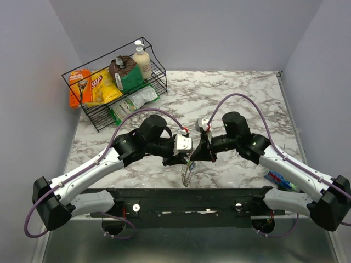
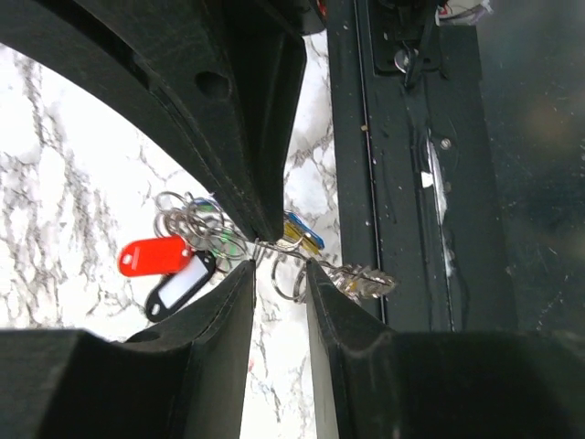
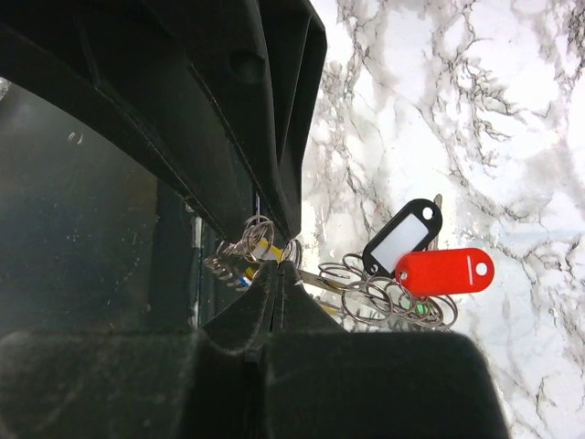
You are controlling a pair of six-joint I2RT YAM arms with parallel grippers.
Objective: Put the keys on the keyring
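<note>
Keyring hangs just by the black bar. I think it's light, thin and slippery, so I hold the wire. My right gripper is pinched tight on it, and my left gripper is spread loosely around it.

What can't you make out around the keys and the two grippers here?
Top view: the keyring is too small for detail.
Right wrist view: what the right gripper pinches is hidden by its own fingers.
Left wrist view: it is unclear whether the left gripper touches the keyring; keys sit partly behind the right gripper's finger.
</note>
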